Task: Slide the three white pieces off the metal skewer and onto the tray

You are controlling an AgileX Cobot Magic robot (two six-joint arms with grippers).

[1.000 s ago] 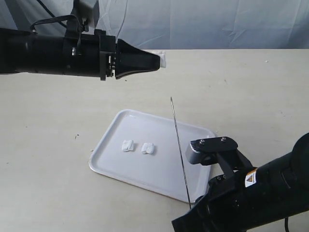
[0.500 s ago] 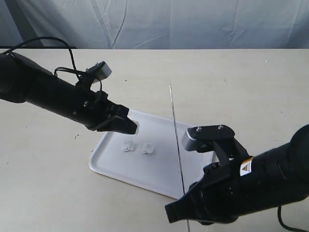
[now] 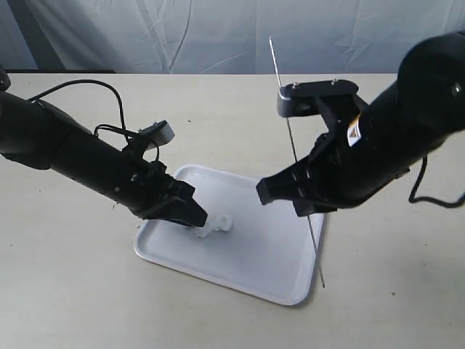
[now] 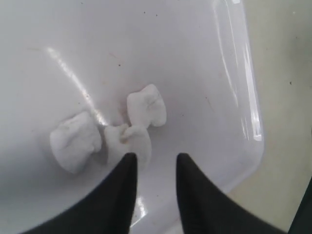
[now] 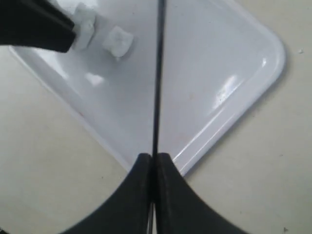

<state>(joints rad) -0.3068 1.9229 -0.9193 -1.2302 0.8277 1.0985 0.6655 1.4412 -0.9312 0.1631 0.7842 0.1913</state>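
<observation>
Three white pieces (image 4: 74,141) (image 4: 129,141) (image 4: 146,105) lie close together on the tray (image 4: 195,73); in the exterior view they show as a small clump (image 3: 220,223). My left gripper (image 4: 155,158) is open just over the tray (image 3: 254,254), with nothing between its fingers. One fingertip (image 4: 130,158) is right at the middle piece. My right gripper (image 5: 155,158) is shut on the bare metal skewer (image 5: 158,73). It holds the skewer (image 3: 280,91) steeply tilted above the tray's right side, in my right gripper (image 3: 306,209).
The tray lies on a beige table (image 3: 392,305), with a grey cloth backdrop (image 3: 218,36) behind. The left arm (image 3: 65,153) stretches in from the left with a cable looped over it. The right arm (image 3: 392,138) hangs over the tray's right edge.
My left gripper came down from high above the table to the tray and opened; a third white piece now lies by the other two. My right gripper lifted the skewer higher.
</observation>
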